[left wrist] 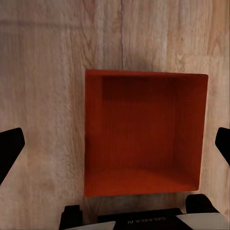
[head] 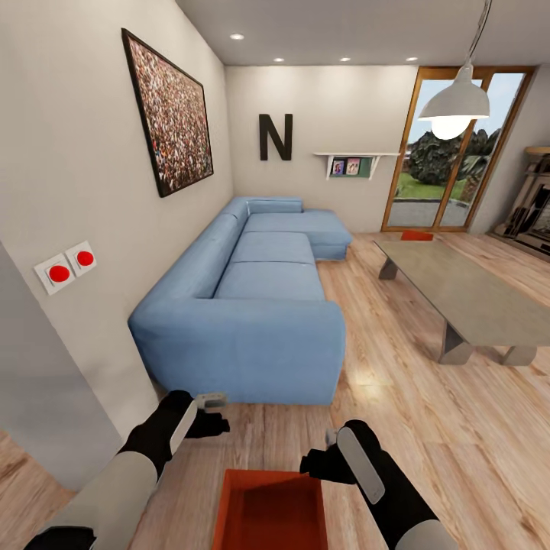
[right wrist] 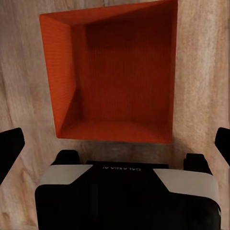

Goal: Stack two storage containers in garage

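Right below you, one orange-red storage container (head: 269, 510) is sitting on the light wood plank floor (head: 428, 435) of the living room, just in front of the blue sofa (head: 252, 305). Its low straight walls and finely ribbed bottom are showing clearly in both wrist views (left wrist: 143, 134) (right wrist: 120, 76), and its opening is facing straight up. From the head view you cannot tell which way its long side is running, since the frame edge is cutting it off.

Your left gripper (head: 212, 412) and right gripper (head: 325, 451) are hanging above the container on either side, neither touching it. In each wrist view the black fingertips (left wrist: 9, 148) (right wrist: 9, 148) are sitting at opposite edges of the frame, so both pincers are spread wide and holding nothing.

Beyond the sofa's far end, a second orange-red container (head: 417, 235) is lying on the planks near the wood-framed glass doors (head: 458, 145), just past the grey low table (head: 466, 294). Only a thin strip of it is showing, too little to judge its orientation. A big black letter N (head: 276, 137) is hanging on the beige wall behind the sofa.
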{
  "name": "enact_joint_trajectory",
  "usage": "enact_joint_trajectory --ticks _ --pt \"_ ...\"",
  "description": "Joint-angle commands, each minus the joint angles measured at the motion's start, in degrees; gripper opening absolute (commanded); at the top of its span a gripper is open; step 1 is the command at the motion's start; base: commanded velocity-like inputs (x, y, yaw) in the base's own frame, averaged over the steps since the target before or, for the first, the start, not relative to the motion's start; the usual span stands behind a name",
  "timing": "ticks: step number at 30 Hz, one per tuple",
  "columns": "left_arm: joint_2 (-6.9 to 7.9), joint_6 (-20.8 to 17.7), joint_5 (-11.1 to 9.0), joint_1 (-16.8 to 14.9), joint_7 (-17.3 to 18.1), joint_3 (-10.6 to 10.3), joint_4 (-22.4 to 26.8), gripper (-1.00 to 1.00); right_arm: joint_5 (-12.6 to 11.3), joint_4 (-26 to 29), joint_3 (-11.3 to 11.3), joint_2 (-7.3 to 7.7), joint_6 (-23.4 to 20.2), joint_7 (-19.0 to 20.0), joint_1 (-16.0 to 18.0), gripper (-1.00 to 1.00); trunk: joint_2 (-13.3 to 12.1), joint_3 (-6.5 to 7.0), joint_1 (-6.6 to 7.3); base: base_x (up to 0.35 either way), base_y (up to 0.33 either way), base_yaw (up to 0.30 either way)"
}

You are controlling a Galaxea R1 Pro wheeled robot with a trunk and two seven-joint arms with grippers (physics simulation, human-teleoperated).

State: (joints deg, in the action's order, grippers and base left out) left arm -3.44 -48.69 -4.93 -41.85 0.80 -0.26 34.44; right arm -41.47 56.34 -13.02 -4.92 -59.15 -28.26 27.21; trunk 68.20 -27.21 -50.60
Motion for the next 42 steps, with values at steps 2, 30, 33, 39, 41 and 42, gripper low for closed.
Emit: enact_joint_trajectory --ticks 2,30,33,39,41,42 --pt "0.01 -0.3 -0.6 0.0 -0.3 -0.1 -0.1 1.00 -0.6 0.0 0.0 0.01 -0.1 -0.6 0.0 1.00 0.0 -0.06 0.00 0.000 0.000 0.000" --pt "0.05 -0.4 -0.2 6.2 -0.9 -0.5 -1.6 1.00 -0.5 -0.4 -0.1 -0.01 -0.1 -0.7 0.0 1.00 0.0 -0.06 0.00 0.001 0.000 0.000" --pt "0.05 -0.4 -0.2 6.2 -0.9 -0.5 -1.6 1.00 -0.5 -0.4 -0.1 -0.01 -0.1 -0.7 0.0 1.00 0.0 -0.06 0.00 0.117 0.000 0.000" --pt "0.03 -0.4 -0.3 6.2 -0.9 -0.5 -1.5 1.00 -0.5 -0.5 -0.1 -0.01 -0.1 -0.7 0.0 1.00 0.0 -0.06 0.00 0.260 0.000 0.000" --pt "0.04 -0.4 -0.3 6.2 -0.9 -0.5 -1.5 1.00 -0.5 -0.5 -0.1 -0.01 -0.1 -0.7 0.0 1.00 0.0 -0.06 0.00 0.175 0.000 0.000" --pt "0.05 -0.4 -0.3 6.2 -0.9 -0.5 -1.5 1.00 -0.5 -0.5 -0.1 -0.01 -0.1 -0.7 0.0 1.00 0.0 -0.06 0.00 0.088 0.000 0.000"
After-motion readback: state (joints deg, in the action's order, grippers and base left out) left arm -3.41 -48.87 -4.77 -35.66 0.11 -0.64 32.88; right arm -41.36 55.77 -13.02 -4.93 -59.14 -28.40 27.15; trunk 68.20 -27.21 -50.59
